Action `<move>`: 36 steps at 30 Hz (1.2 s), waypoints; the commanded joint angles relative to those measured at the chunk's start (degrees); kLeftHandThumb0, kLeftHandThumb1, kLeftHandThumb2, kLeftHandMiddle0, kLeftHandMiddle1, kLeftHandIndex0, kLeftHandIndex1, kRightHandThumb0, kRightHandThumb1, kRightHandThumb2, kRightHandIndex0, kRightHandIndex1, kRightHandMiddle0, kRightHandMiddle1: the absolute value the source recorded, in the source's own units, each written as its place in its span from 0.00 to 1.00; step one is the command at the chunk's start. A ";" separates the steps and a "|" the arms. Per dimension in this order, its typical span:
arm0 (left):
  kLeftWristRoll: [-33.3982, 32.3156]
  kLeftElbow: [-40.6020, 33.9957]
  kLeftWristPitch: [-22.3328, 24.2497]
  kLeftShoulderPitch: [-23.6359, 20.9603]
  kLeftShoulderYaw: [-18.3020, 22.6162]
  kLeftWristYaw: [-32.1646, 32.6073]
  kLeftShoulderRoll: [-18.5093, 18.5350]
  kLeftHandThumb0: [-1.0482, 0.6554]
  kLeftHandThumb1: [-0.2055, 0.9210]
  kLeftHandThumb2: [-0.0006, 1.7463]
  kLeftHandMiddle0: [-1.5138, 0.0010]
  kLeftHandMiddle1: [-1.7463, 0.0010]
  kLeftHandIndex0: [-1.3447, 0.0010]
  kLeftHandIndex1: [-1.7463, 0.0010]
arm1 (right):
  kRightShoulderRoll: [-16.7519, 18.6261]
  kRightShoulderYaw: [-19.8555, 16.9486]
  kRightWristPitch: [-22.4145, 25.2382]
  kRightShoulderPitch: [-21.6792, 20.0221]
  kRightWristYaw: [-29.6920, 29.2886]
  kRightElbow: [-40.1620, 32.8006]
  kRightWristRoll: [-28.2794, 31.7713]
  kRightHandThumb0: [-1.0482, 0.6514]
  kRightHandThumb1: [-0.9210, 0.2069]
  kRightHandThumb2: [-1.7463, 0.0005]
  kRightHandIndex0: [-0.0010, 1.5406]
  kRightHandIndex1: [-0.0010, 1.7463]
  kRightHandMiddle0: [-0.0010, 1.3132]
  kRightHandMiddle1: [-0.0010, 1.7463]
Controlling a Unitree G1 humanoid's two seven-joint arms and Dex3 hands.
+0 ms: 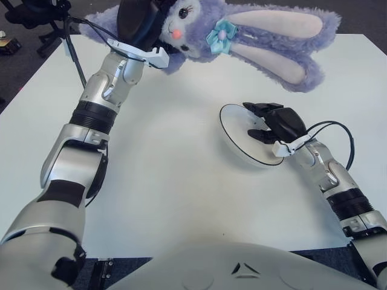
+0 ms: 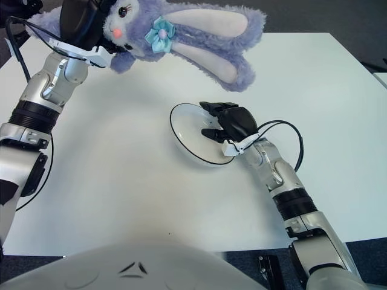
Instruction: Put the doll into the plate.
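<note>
Doll (image 1: 242, 33) is not yet in the plate (image 1: 233, 130): it hangs in the air above and behind the plate, its body clasped by the left hand (image 1: 140, 21). Right hand (image 1: 275, 124) has its open fingers at the plate's right rim. Lowering and releasing remain.

doll (image 1: 242, 30) head top cut by frame edge, left hand (image 1: 138, 21) partly cropped

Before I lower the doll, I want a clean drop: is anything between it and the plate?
Only the right hand, which is open at the plate's right rim with fingers over the dish. The left hand holds the doll above the table.
</note>
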 commanded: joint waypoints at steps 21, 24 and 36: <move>0.33 -2.15 0.98 1.18 0.79 0.10 -0.48 0.69 0.57 0.53 0.44 0.00 0.51 0.00 | 3.52 1.02 -0.46 -5.57 1.48 3.43 1.65 0.26 0.00 0.62 0.34 0.00 0.34 0.02; 0.35 -2.38 1.17 1.26 0.78 0.08 -0.49 0.69 0.56 0.54 0.44 0.00 0.51 0.00 | 3.53 0.88 -0.70 -5.63 1.57 3.45 1.92 0.26 0.00 0.63 0.34 0.00 0.34 0.02; 0.33 -2.72 1.56 1.56 0.78 0.06 -0.50 0.69 0.56 0.54 0.44 0.00 0.51 0.00 | 3.50 0.57 -1.49 -5.58 2.18 3.09 2.88 0.27 0.00 0.64 0.35 0.00 0.34 0.02</move>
